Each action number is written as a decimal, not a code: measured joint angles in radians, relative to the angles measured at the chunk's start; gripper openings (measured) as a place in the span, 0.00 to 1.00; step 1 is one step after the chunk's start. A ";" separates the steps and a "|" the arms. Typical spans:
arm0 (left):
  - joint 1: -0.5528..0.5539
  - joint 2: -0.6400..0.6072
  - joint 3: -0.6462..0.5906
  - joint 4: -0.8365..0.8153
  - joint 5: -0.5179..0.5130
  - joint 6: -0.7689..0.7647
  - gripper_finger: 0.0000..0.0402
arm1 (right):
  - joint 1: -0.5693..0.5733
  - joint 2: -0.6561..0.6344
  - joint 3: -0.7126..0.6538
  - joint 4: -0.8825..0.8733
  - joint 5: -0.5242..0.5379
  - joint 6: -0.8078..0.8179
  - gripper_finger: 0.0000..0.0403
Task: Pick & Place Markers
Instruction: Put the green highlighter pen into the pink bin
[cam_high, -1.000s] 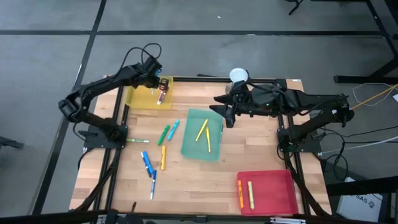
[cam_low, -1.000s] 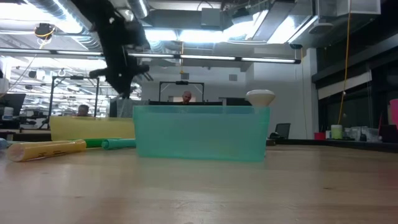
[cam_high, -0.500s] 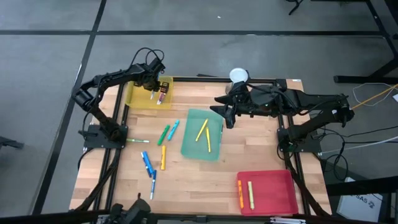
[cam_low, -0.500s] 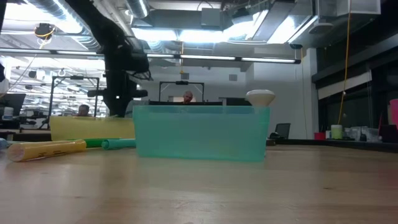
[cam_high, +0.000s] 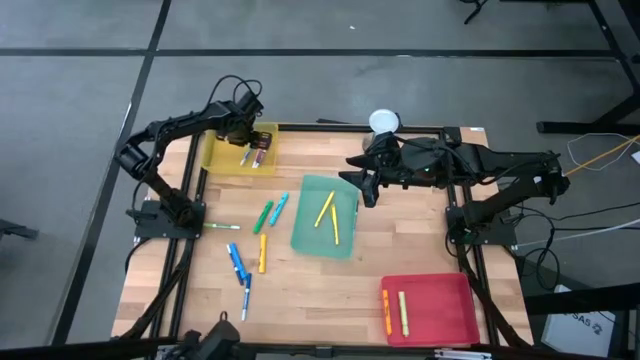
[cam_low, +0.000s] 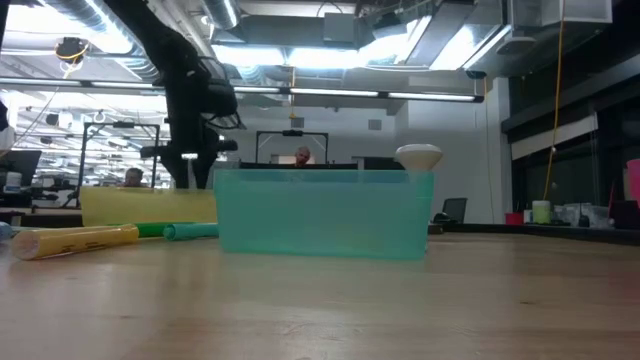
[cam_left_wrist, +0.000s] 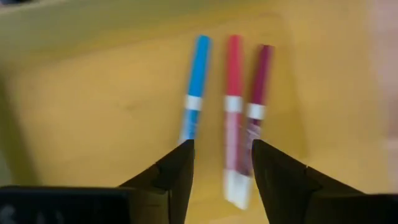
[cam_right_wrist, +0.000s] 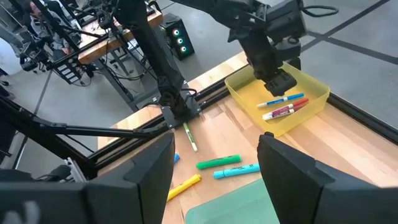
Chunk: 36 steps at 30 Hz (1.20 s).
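Left end effector (cam_left_wrist: 221, 163) hovering over yellow tray (cam_high: 222, 158), fingers parted, gripping nothing; three markers (cam_left_wrist: 233, 106) lying in tray just beyond it. Two sitting in green tray (cam_high: 345, 232), two in red tray (cam_high: 450, 318). Several loose markers (cam_high: 262, 252) waiting on worktop (cam_high: 320, 290). Right end effector (cam_high: 362, 185) idling, fingers parted

Both arms are basically all matte black, chunky jointed segments with rounded housings. The left arm (cam_high: 170, 135), in the upper left of the high view, has black cables looping up over its wrist end. The right arm (cam_high: 480, 165), stretching in from the right of that view, looks bulkier, with cable bundles running along its length. Each one sits on a black base plate (cam_high: 160, 218) bolted to the dark frame rails. Up close, the left fingers (cam_left_wrist: 177, 171) are dark, tapered wedges with flat inner faces; the right fingers (cam_right_wrist: 146, 168) look the same, just broader.
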 joint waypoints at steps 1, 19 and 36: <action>-0.004 -0.011 0.000 -0.001 0.030 0.000 0.40 | 0.000 0.000 0.000 0.000 0.000 0.000 0.55; -0.261 -0.323 0.000 0.014 0.080 -0.078 0.40 | 0.000 0.000 0.000 -0.054 0.000 0.004 0.55; -0.643 -0.374 0.000 -0.045 0.142 -0.210 0.40 | 0.001 0.000 0.000 -0.056 -0.010 0.001 0.55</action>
